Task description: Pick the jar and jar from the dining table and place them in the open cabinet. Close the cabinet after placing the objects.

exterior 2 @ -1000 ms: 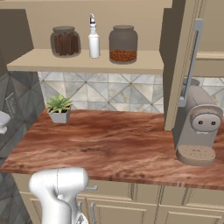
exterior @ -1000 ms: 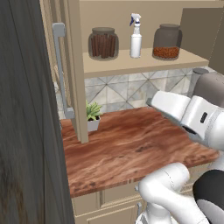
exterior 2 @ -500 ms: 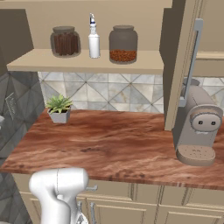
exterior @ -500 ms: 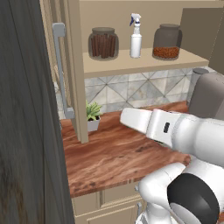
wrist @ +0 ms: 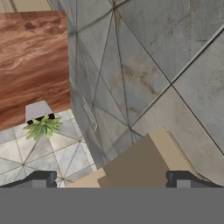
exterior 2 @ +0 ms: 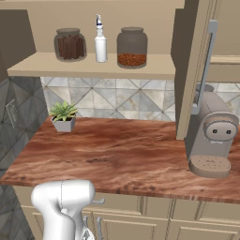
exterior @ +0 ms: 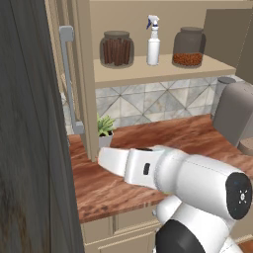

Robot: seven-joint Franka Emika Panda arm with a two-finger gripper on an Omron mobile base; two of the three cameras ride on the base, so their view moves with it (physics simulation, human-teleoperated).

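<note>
1. Door (exterior: 69,74) of cabinet (exterior 2: 93,65), far left: swung open, long silver bar handle facing out, edge clear of shelf front.
2. Jar of brown sticks (exterior 2: 70,44): squat, clear glass, dark lid; upright on shelf, left of white spray bottle (exterior 2: 101,40).
3. Jar of reddish-brown grains (exterior 2: 131,47): upright, right of bottle, near it.
4. Potted plant (exterior 2: 63,116): on wood counter (exterior 2: 122,154) below; broad bare stretch to coffee machine (exterior 2: 211,136).
5. Gripper (wrist: 111,180): fingers spread wide, holding nothing.
</note>
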